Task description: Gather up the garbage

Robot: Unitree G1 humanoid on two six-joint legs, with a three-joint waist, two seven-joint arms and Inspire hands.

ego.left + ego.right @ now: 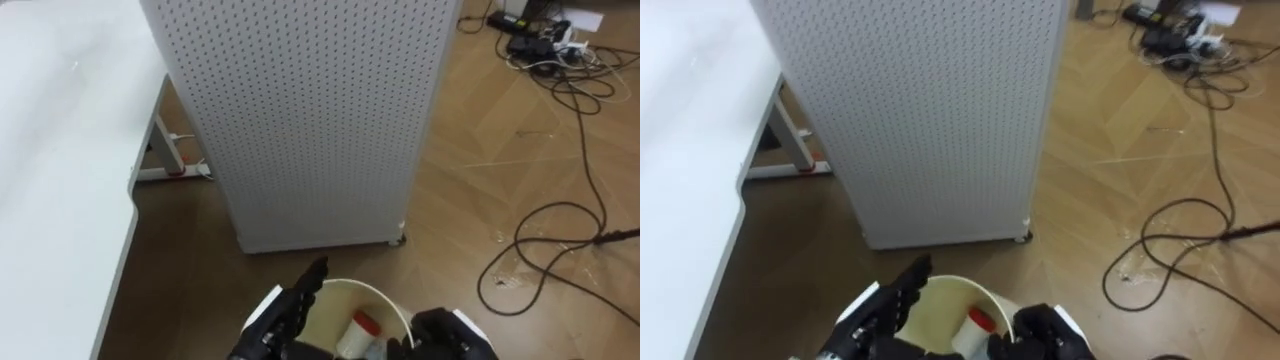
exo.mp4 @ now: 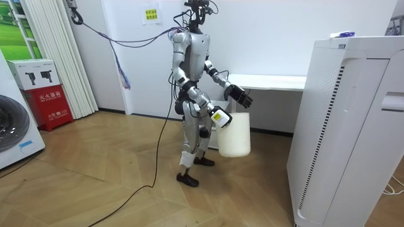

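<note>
A white bin (image 1: 377, 293) hangs low in front of me, and a white bottle with a red cap (image 1: 358, 334) lies inside it. My right hand (image 1: 450, 335) is curled on the bin's right rim and carries it. In the room view the bin (image 2: 234, 135) hangs from that hand (image 2: 218, 117) at hip height. My left hand (image 1: 291, 309) is above the bin's left rim with straight fingers and holds nothing; in the room view it (image 2: 240, 96) is stretched out forward.
A tall white perforated cabinet (image 1: 300, 120) stands right in front of me. A white table (image 1: 55, 160) runs along my left, with its leg (image 1: 165, 150) beside the cabinet. Dark cables (image 1: 560, 90) loop over the wood floor at the right.
</note>
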